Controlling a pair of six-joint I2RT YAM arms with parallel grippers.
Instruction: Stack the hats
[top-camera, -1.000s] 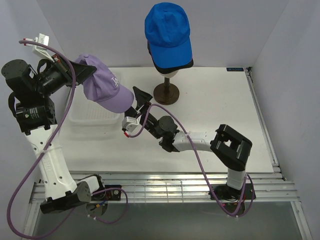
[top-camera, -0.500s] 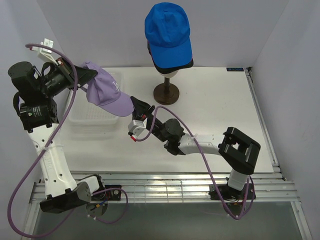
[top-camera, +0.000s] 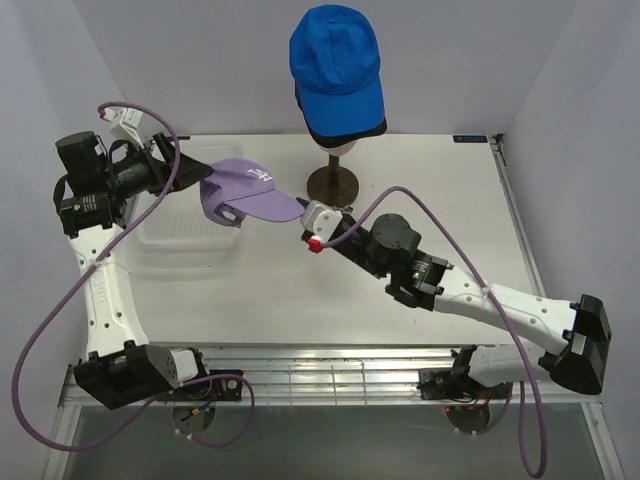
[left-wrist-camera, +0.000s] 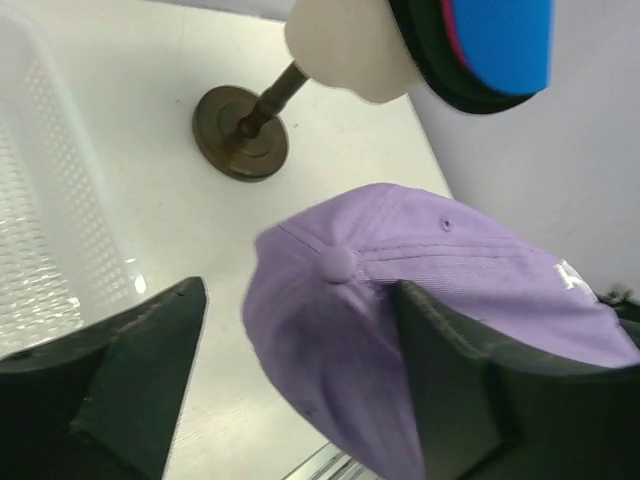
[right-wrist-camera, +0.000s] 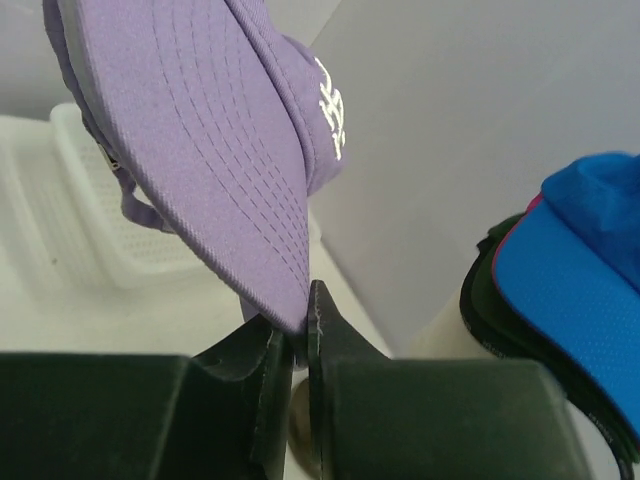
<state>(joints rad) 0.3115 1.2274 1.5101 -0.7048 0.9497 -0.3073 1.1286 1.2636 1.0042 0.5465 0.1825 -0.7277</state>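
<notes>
We hold the lavender cap (top-camera: 245, 190) in the air, left of the mannequin head (top-camera: 338, 147) and lower than it, clear of the table. The right gripper (right-wrist-camera: 303, 320) grips it by the very front edge of the brim, jaws closed tight on the fabric. That grip leaves the hollow crown free, which we judge suits lowering it over the stack.

The left gripper (left-wrist-camera: 298, 300) stands wide open, one finger on either side of the back of the crown. It clamps nothing, and we cannot tell whether a finger brushes the cloth. We read this as a handover, with the right arm bearing the cap alone.

On the mannequin head the blue cap (top-camera: 335, 65) sits uppermost, over a black cap (top-camera: 345, 130) and a sliver of magenta (left-wrist-camera: 452, 40). The white basket (top-camera: 180, 240) lies further left of the head, below the lavender cap's back.
</notes>
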